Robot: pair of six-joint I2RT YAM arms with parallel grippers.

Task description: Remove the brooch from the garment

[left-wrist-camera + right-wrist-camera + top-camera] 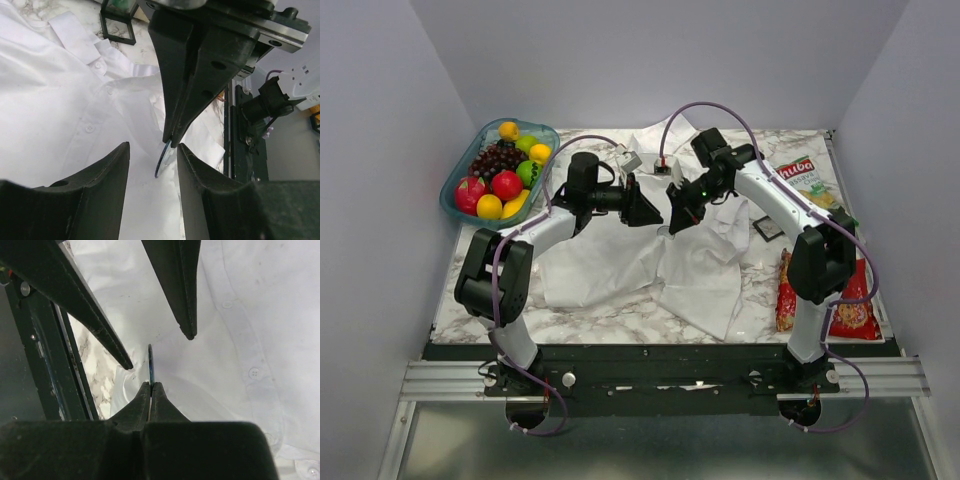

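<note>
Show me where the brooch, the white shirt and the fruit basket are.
brooch (pixel 150 365): right wrist view, on its thin edge, seen side-on.
white shirt (pixel 610 265): top view, on its near-left flat panel.
fruit basket (pixel 450 185): top view, on its left rim.

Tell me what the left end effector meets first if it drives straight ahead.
Probably the brooch, edge-on between the left end effector's open fingers, pinched by the shut right end effector; the garment lies behind. Depth is unclear.

Top view looks down; close wrist views share the brooch (pixel 150 365).
</note>
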